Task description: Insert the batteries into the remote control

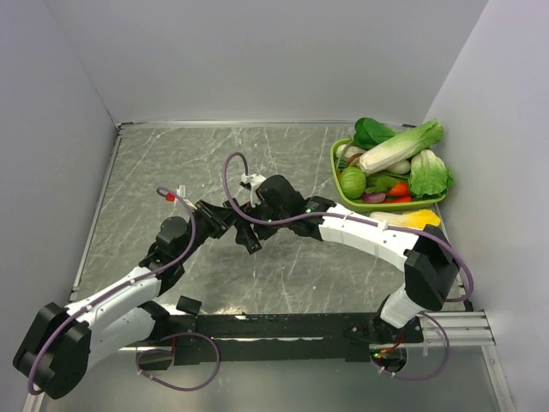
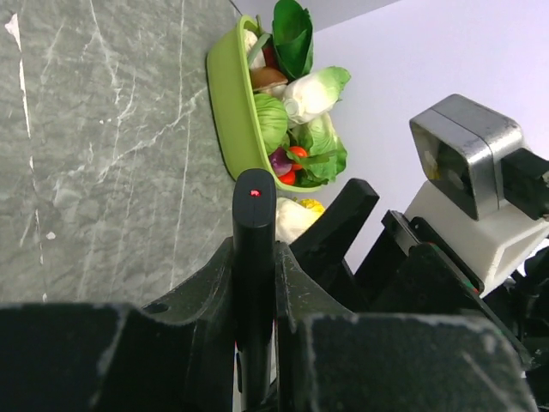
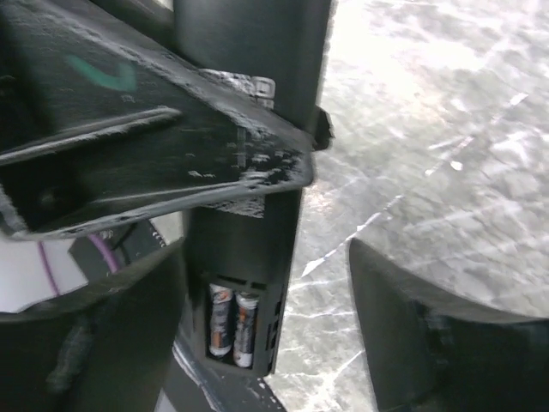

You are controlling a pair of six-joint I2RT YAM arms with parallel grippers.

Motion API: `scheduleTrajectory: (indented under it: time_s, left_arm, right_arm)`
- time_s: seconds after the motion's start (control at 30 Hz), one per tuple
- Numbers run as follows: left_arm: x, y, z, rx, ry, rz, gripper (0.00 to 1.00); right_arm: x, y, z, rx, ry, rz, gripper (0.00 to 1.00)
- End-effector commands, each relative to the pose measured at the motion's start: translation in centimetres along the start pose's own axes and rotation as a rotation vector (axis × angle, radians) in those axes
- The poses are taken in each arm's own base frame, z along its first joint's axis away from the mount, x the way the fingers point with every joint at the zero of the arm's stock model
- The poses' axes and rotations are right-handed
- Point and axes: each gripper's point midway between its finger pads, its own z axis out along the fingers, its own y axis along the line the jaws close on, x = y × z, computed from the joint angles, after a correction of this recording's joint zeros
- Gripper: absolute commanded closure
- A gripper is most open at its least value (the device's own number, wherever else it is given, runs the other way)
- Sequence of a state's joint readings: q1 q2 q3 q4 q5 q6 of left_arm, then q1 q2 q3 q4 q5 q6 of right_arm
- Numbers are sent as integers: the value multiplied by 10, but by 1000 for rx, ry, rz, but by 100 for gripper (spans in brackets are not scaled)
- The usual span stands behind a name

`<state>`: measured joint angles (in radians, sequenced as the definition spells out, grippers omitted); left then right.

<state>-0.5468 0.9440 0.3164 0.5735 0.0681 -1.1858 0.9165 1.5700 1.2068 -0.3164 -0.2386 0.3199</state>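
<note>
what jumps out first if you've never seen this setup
At the middle of the table, the left jaws clamp the remote control, with the right jaws open close by. Its back is uncovered, showing two batteries seated side by side. At the far right corner sits a green tray heaped with vegetables.

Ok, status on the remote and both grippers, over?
Left gripper shut on remote control. Right gripper open, fingers either side of it. Two batteries in the uncovered compartment. Nothing seen in the way.
</note>
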Motion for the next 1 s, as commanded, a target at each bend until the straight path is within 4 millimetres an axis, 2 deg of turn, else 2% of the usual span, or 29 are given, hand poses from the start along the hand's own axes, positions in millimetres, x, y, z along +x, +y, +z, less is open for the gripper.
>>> scheduleTrajectory:
  time_s: [0.0, 0.07, 0.1, 0.13, 0.2, 0.27, 0.3, 0.37, 0.4, 0.43, 0.47, 0.53, 0.6, 0.63, 0.67, 0.73, 0.77, 0.8, 0.83, 0.97]
  left_arm:
    - [-7, -38, 7, 122, 2, 42, 91]
    - [-5, -39, 10, 121, 22, 56, 89]
    - [-1, -34, 11, 102, 37, 60, 84]
    - [0, -34, 11, 98, 47, 64, 81]
    - [0, -31, 12, 84, 53, 96, 65]
    - [-1, -24, 13, 30, 59, 138, 51]
    - [-3, -23, 11, 12, 58, 158, 37]
    - [-8, -8, 8, -90, 52, 211, 24]
    - [-12, -6, 5, -119, 43, 226, 12]
    - [-18, -9, 4, -141, 30, 243, 6]
    - [-16, 9, -2, -228, 51, 263, 1]
    - [-25, 14, -8, -305, 30, 287, 1]
    - [-25, 36, -21, -433, 54, 307, 1]
    - [-28, 33, -24, -456, 58, 306, 1]
    - [-24, 50, -34, -545, 88, 313, 1]
    - [-26, 54, -41, -609, 106, 318, 1]
    - [-20, 70, -51, -690, 150, 327, 0]
    - [-21, 69, -52, -713, 162, 329, 1]
    - [-18, 77, -55, -762, 191, 332, 1]
    - [-10, 94, -73, -892, 266, 332, 1]
  right_arm:
    - [-6, -10, 4, 71, -10, 37, 38]
    - [-3, -11, 5, 74, -6, 43, 50]
    - [-3, -12, 4, 83, -8, 45, 65]
    - [1, -15, 4, 98, 4, 49, 71]
    - [2, -24, 1, 147, -3, 52, 85]
    - [9, -37, -3, 189, 12, 60, 89]
    - [11, -43, -4, 208, 19, 67, 90]
    - [21, -64, -7, 271, 50, 88, 90]
    - [26, -72, -6, 298, 69, 95, 90]
    - [32, -82, -7, 333, 86, 102, 90]
    - [38, -92, -7, 358, 110, 117, 90]
    - [46, -109, -7, 407, 130, 139, 90]
    - [55, -128, -5, 447, 162, 175, 88]
    - [57, -133, -4, 459, 169, 182, 87]
    - [62, -143, -1, 478, 191, 201, 86]
    - [66, -151, 2, 491, 205, 215, 84]
    - [71, -160, 5, 505, 221, 228, 81]
    - [73, -164, 7, 511, 228, 236, 80]
    - [78, -168, 10, 518, 248, 243, 80]
    - [84, -179, 13, 533, 266, 265, 69]
